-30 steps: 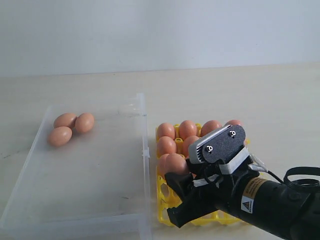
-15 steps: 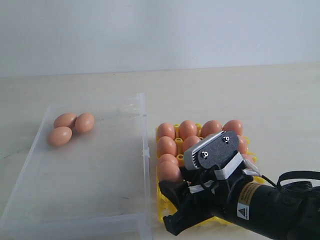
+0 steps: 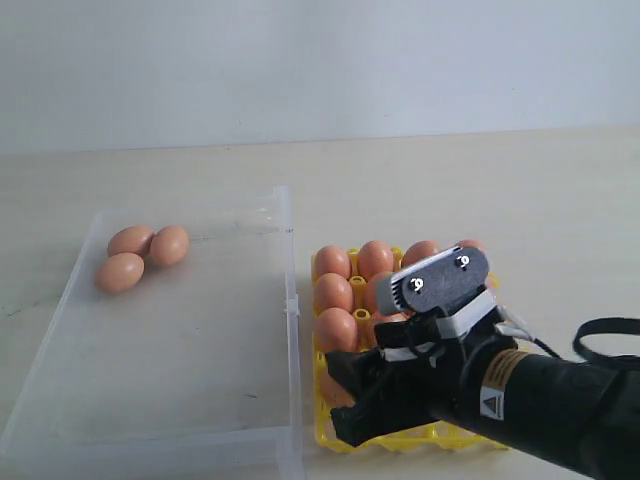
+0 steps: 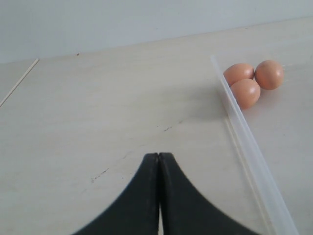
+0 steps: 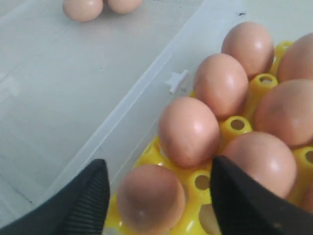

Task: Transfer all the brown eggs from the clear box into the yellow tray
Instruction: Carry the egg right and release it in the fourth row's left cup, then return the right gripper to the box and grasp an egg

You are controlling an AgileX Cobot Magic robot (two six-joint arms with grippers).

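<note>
- The right pincer [image 5: 157, 181] is released: its two black fingers [image 5: 83, 200] stand apart on either side of one egg [image 5: 151, 198], with a gap showing on both sides. That egg sits in a cup in the tray's row nearest the box.
- The left pincer [image 4: 159, 159] is clenched on nothing, its fingers pressed together above the bare counter [image 3: 450, 180], just outside the box wall.
- Three brown eggs [image 3: 168, 244] lie touching one another in the far left corner of the clear box [image 3: 284, 260]; the rest of its floor is bare.
- The yellow tray [image 5: 257, 90] sits just beside the box. At least seven eggs show in its cups in the right wrist view; the right arm hides the remainder.
- One yellow warning label [image 3: 495, 405] with a triangle sits on the right arm; its writing is too small to read.
</note>
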